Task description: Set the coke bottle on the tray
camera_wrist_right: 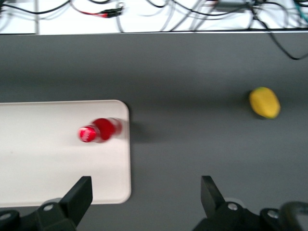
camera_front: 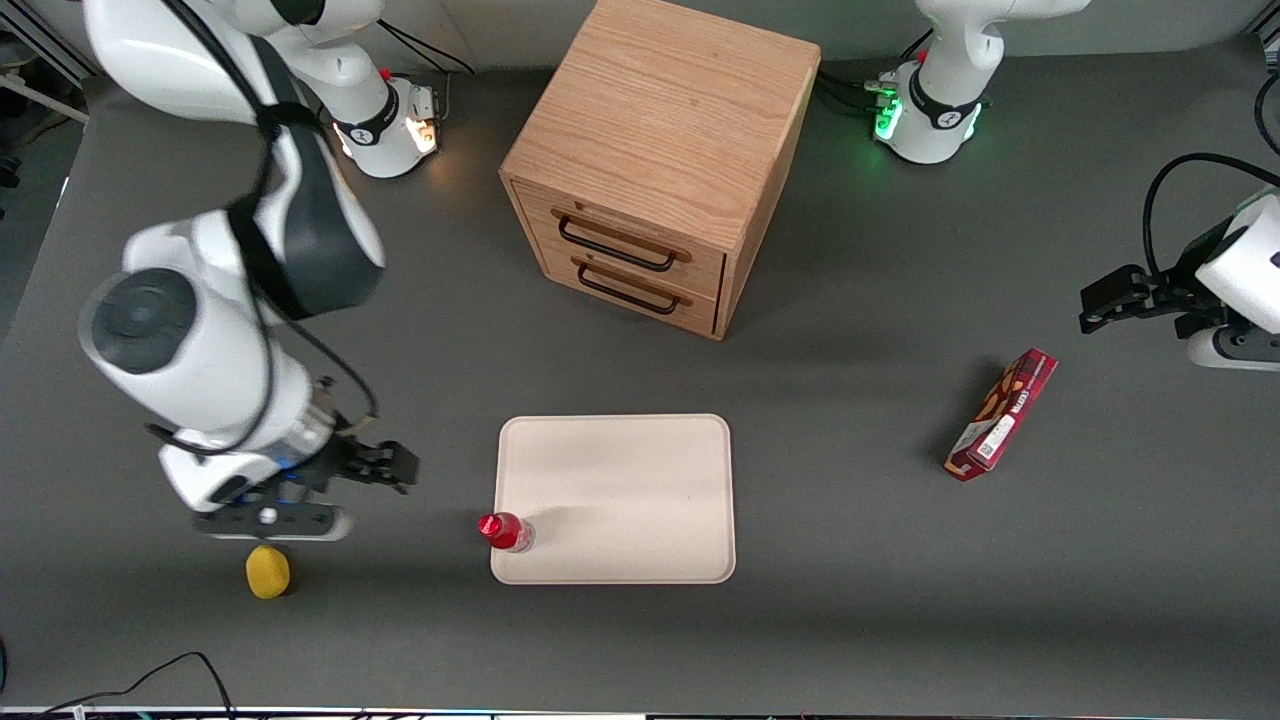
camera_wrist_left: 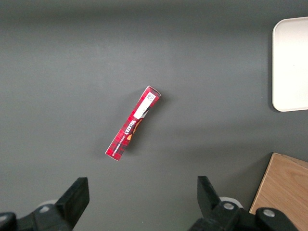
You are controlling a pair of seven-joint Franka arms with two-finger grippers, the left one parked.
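Coke bottle (camera_front: 505, 531) stands on tray (camera_front: 640, 470) (corner), apart from empty spread hand (camera_front: 400, 468).

Robot lab — grey bench (camera_front: 860, 560), cable tangle (camera_wrist_right: 159, 9), mounted arms.

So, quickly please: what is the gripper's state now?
Gripper: open, holding nothing, above the table beside the tray; the coke bottle stands on the tray.

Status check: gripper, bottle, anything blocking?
Gripper open, empty, over bare table beside tray. Coke bottle upright on tray's corner. Nothing in the way.
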